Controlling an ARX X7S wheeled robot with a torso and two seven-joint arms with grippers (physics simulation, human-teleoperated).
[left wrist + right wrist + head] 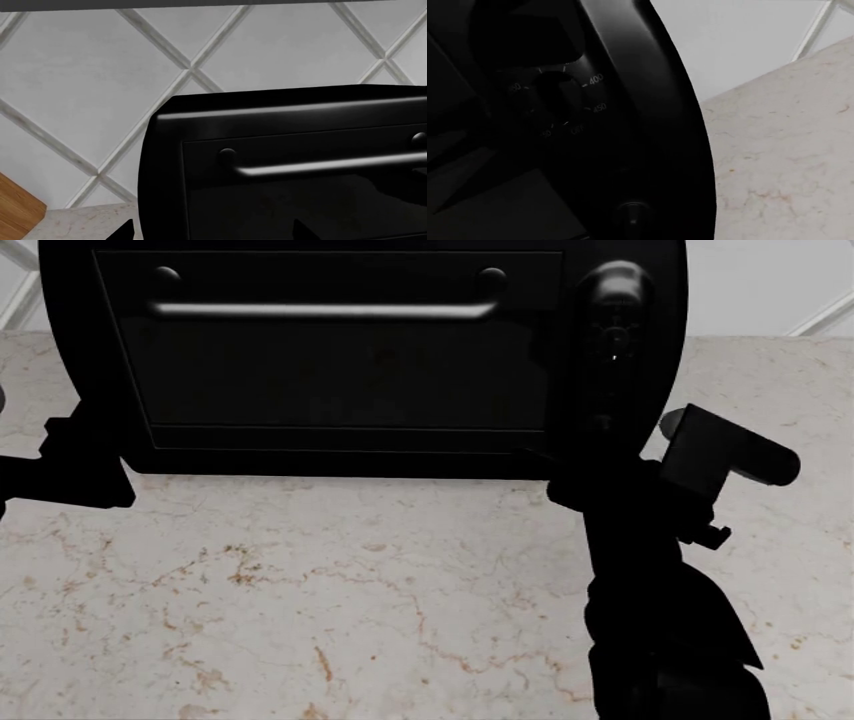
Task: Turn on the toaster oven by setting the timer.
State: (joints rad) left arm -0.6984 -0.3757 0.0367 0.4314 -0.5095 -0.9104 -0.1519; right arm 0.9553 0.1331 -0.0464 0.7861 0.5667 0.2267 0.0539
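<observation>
Where marble counter point(334, 590) meets wall, one toaster oven point(347, 360), one handle point(320, 310).

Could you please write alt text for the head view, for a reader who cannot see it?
A black toaster oven with a dark glass door and grey bar handle stands on a marble counter. The robot's dark right arm reaches up to the knob column at the oven's right side; the left arm sits near its lower left corner.
</observation>
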